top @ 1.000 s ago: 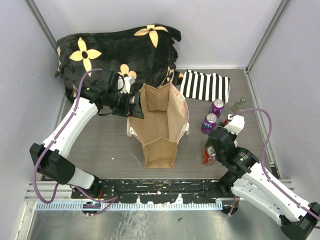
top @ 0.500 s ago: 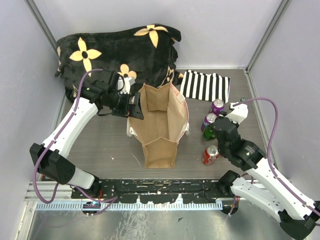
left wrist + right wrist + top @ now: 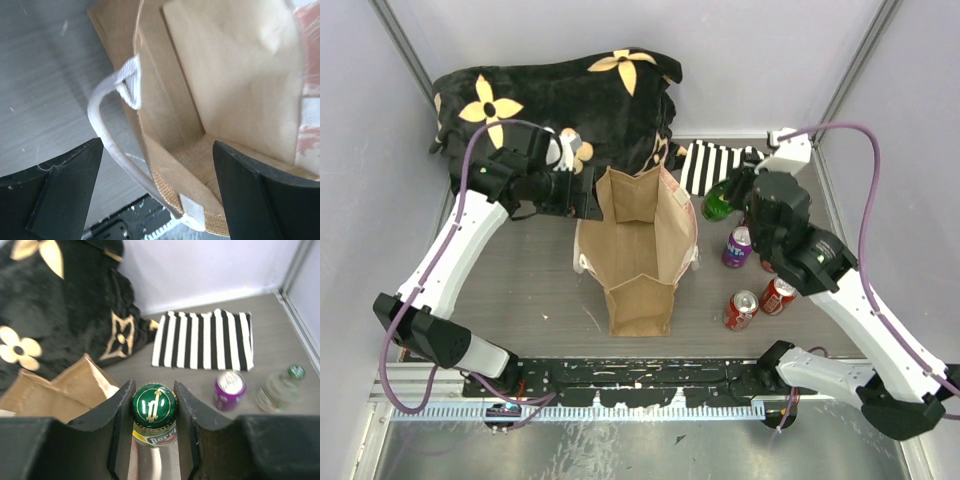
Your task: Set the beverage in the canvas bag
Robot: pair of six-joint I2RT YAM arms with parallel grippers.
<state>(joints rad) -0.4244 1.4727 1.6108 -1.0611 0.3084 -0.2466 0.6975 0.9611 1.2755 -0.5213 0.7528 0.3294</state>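
The beverage, a green glass bottle (image 3: 718,205) with a green and gold cap (image 3: 154,405), is held in the air just right of the canvas bag's far right rim. My right gripper (image 3: 154,412) is shut on its neck. The canvas bag (image 3: 640,255) stands open in the middle of the table, tan with white handles; one corner of it (image 3: 60,390) shows in the right wrist view. My left gripper (image 3: 157,192) is open at the bag's left rim (image 3: 165,170), with the rim and a white handle (image 3: 107,135) between its fingers.
Two purple cans (image 3: 738,246) and three red cans (image 3: 740,310) (image 3: 778,296) stand right of the bag. A clear bottle (image 3: 280,387) stands near the right wall. A striped cloth (image 3: 205,340) and a black flowered blanket (image 3: 560,100) lie at the back.
My right arm has lifted the green bottle from among the cans and carried it back and left, up beside the bag's rim. The left gripper has shifted slightly at the bag's rim.
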